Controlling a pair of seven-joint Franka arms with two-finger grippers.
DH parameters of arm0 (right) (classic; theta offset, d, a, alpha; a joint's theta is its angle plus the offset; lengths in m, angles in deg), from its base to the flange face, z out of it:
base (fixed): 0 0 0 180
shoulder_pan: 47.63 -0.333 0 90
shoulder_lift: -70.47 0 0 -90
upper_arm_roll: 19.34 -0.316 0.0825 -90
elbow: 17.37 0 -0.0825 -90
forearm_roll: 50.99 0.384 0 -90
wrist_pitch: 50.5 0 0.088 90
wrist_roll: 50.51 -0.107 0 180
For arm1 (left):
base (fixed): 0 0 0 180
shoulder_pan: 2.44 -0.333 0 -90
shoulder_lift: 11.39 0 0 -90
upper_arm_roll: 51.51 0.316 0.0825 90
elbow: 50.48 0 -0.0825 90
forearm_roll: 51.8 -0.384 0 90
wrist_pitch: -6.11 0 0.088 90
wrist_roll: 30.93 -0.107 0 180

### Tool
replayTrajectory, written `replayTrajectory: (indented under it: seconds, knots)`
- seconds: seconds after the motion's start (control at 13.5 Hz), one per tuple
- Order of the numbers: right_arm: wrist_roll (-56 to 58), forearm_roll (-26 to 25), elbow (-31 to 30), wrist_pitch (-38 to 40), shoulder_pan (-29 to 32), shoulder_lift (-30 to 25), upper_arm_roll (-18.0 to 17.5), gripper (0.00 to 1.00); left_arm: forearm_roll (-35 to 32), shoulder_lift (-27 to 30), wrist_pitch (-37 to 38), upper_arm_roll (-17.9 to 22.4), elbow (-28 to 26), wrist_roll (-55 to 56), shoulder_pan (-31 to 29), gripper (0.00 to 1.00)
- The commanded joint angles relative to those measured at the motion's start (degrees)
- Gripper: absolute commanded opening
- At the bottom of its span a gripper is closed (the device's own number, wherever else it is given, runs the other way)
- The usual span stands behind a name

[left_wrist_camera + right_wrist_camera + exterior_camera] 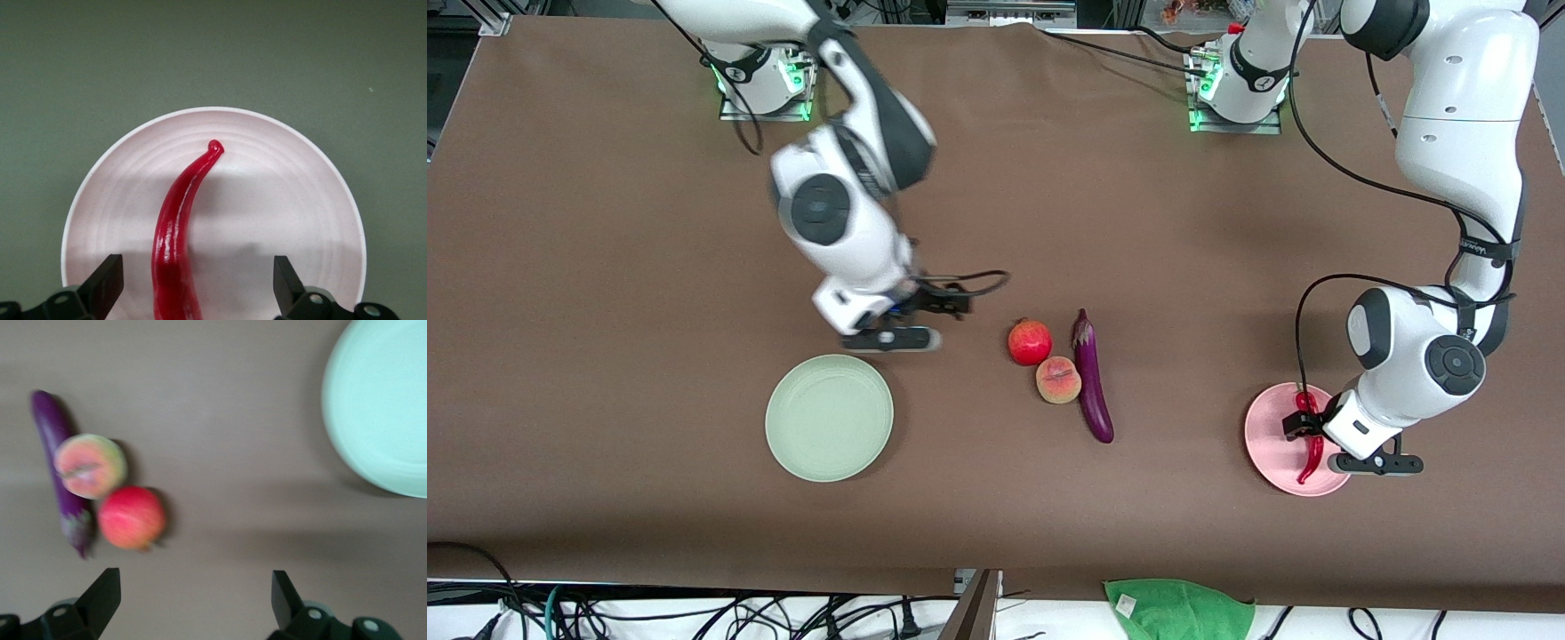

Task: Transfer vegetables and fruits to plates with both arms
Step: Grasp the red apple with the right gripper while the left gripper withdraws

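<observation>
Listing by view. Front view: brown worktop (605,267); pale green plate (829,418) toward the right arm's end, bare. Right gripper (935,311) hangs over the worktop between that plate and the fruit. Pomegranate (1030,342), peach (1058,380) and eggplant (1093,377) cluster mid-worktop, the peach touching the eggplant and nearer the camera than the pomegranate. Pink plate (1285,444) toward the left arm's end carries the chili pepper (1311,452); left gripper (1303,427) sits low over it.

Left wrist view: fingers (105,285) spread wide, the chili lying loose between them on the pink plate, gripped by neither.

Right wrist view: fingers (100,593) wide apart, holding nothing; fruit, eggplant and green plate below.
</observation>
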Motion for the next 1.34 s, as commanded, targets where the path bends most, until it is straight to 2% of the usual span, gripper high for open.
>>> replayTrajectory:
  seconds: [0.0,0.22,0.37,0.52,0.74,0.96,1.26]
  knots:
    - [-2.79,-0.04,8.9,-4.56,-2.67,8.33,0.84,1.0,2.42,0.44,0.22,0.02,0.45,-0.96,0.59,1.0]
    - [-4.71,-4.42,8.72,-6.97,-5.41,12.03,1.19,1.0,2.51,0.71,0.57,-0.33,0.45,-1.05,0.59,1.0]
    - [-6.82,-5.05,8.72,-11.25,-7.34,14.58,1.28,1.0,2.51,0.88,1.1,-0.77,0.45,-0.87,0.67,1.0]
    - [-7.18,-7.24,8.63,-12.33,-8.13,16.08,1.28,1.0,2.94,1.14,2.24,-1.3,0.45,-0.61,1.2,1.0]
    - [-8.67,-7.42,8.63,-14.52,-8.92,17.57,1.28,1.0,4.53,1.5,2.59,-3.05,0.36,2.01,1.46,1.0]
    - [-9.64,-7.51,8.63,-17.16,-9.1,19.07,1.28,1.0,4.09,2.2,4.35,-3.23,0.45,7.28,3.13,1.0]
    - [-9.73,-7.25,8.63,-17.69,-9.1,19.07,1.28,1.0,3.74,3.42,5.06,-3.32,-0.07,8.62,4.36,1.0]
